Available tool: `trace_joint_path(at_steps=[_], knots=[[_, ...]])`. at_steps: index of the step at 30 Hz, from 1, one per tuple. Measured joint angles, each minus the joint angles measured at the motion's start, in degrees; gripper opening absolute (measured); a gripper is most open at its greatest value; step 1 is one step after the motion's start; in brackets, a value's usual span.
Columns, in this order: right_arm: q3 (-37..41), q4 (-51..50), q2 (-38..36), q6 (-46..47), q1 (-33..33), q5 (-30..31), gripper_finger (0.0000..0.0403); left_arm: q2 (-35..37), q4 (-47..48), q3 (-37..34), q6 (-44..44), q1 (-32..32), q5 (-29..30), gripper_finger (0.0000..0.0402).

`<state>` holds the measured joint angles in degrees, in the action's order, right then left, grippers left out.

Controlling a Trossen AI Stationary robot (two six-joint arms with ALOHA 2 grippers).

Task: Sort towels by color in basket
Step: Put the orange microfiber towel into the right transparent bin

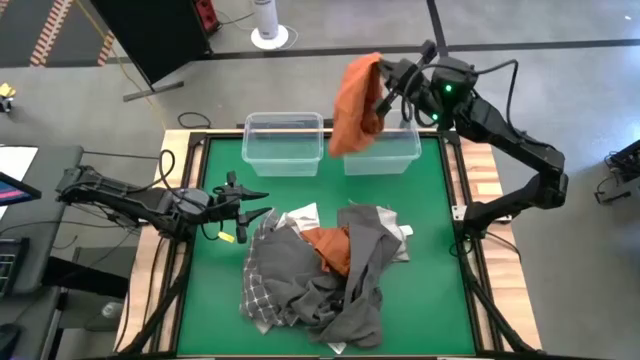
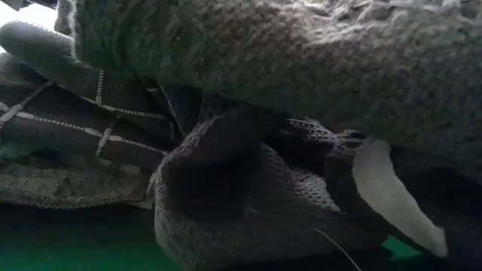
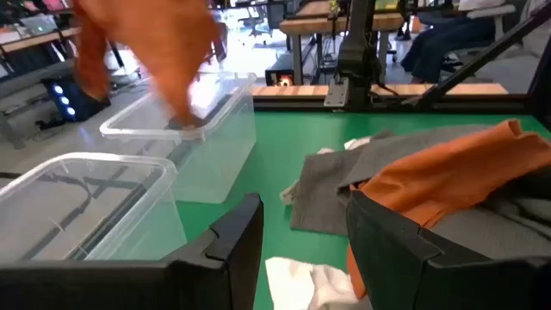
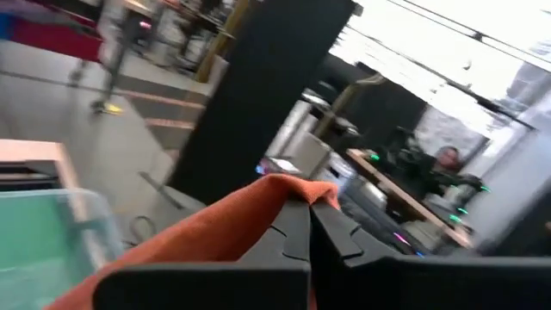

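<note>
Overhead, you see the right gripper (image 1: pixel 385 95) raised above the far edge of the green table mat (image 1: pixel 215 290), its jaws pressed together on a hanging orange cloth towel (image 1: pixel 355 105). That towel dangles over the two clear plastic bins, mostly in front of the right-hand clear bin (image 1: pixel 390 155) and beside the left-hand clear bin (image 1: pixel 284 145). The left gripper (image 1: pixel 250 204) hovers well above the mat, just beside the heap of towels (image 1: pixel 320 275), its fingers spread with nothing between them.

The heap lies in the middle of the mat, nearer you than the bins: dark grey cloth, a grey-and-white checked towel (image 1: pixel 262 285) on its left side, a white scrap at its far edge, and a second orange towel (image 1: pixel 330 248) tucked in the middle.

The left wrist view gives you what the overhead cannot: the second orange towel resting on grey cloth close to the spread fingers (image 3: pixel 228 245), a white towel (image 3: pixel 306 284) just below them, and the held orange towel blurred above the bins. The right wrist view shows the orange cloth pinched at the closed fingertips (image 4: pixel 297 224), with a person seated at a desk in the room behind. The low view is filled by knitted grey and checked cloth, so neither gripper shows there.

You cannot read any writing or label in these views.
</note>
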<state>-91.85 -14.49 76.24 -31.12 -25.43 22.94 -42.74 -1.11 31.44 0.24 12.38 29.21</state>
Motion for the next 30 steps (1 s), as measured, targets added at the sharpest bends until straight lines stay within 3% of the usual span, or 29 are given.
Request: trace_joint_path(at_steps=[4, 15, 22, 26, 30], knots=[[0.0, -0.8, -0.1, -2.2, -0.9, 0.7, 0.0016, 0.0, 1.9, 0.0, -0.5, 0.0, 0.0, 0.016], [0.0, -9.3, -1.1, -8.8, -0.3, 15.7, 0.0016, 0.0, 4.5, 0.0, -3.8, 0.0, 0.0, 0.016], [0.0, -13.7, -3.0, -9.3, -0.4, 17.2, 0.0016, 0.0, 4.8, 0.0, -4.4, 0.0, 0.0, 0.016], [0.1, -14.9, -2.8, -11.6, -0.9, 26.6, 0.0016, 0.0, 4.8, 0.0, -4.2, 0.0, 0.0, 0.016], [0.0, -12.6, -4.1, -13.6, -1.4, 28.9, 0.0016, 0.0, 4.7, 0.0, -4.1, 0.0, 0.0, 0.016]])
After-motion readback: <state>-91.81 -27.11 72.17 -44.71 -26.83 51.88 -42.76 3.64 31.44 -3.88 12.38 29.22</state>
